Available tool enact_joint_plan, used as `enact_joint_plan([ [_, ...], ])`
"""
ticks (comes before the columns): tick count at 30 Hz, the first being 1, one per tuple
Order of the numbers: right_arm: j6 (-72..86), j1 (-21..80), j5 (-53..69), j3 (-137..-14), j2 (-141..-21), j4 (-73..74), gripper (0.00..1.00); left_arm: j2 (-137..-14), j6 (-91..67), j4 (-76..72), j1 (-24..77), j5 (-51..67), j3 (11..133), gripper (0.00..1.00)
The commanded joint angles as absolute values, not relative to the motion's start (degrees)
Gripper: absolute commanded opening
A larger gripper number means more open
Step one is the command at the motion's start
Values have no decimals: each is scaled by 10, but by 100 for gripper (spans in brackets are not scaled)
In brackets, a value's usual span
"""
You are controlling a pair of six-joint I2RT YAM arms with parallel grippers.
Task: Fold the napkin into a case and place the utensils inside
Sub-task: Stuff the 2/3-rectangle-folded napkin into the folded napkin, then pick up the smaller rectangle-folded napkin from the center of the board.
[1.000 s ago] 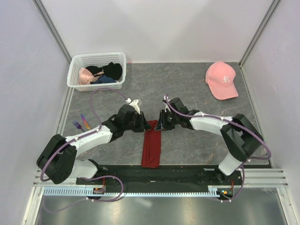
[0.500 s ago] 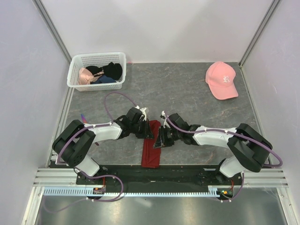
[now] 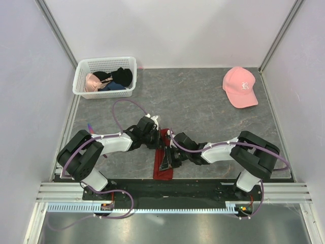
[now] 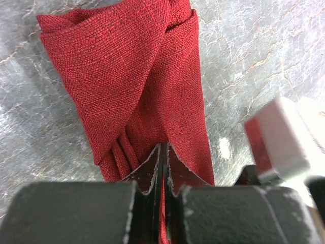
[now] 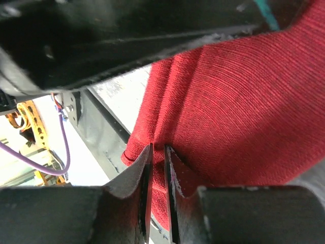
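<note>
The napkin (image 3: 162, 174) lies as a long, thin red strip on the grey surface (image 3: 203, 101), between the two arms. The left hand (image 4: 161, 152) is pinched tight on the cloth near its far end. The right hand (image 5: 157, 152) is pinched on a folded edge nearer the front. A pink cap (image 3: 239, 87) sits well apart, back right.
</note>
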State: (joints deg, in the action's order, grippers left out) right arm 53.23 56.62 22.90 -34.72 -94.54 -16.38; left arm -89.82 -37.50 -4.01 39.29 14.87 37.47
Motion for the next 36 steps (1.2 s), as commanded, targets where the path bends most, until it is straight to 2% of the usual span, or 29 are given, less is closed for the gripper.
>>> enact_joint_plan([
  [1,502,569,226,-345,-951,-171,22,-917,-338,-33,374,71,366,2],
  [10,346,556,107,-423,-823,84,25,-889,-358,-36,360,104,389,3],
  [12,339,555,101,-440,-806,120,27,-871,-366,-32,360,126,393,9],
  [15,325,555,70,-485,-794,173,31,-820,-381,-5,360,140,401,23],
  [17,315,554,32,-523,-802,217,33,-774,-387,46,359,128,413,32],
  [20,310,552,4,-556,-816,239,34,-717,-380,129,354,66,442,38],
  [22,310,553,-22,-574,-835,240,40,-694,-373,166,339,18,462,42],
  [27,305,563,-32,-628,-912,244,51,-607,-406,267,276,-63,458,45],
  [31,306,580,-54,-675,-965,264,54,-547,-443,307,220,-83,436,47],
  [36,309,598,-81,-718,-1019,288,58,-486,-448,331,203,-95,419,47],
])
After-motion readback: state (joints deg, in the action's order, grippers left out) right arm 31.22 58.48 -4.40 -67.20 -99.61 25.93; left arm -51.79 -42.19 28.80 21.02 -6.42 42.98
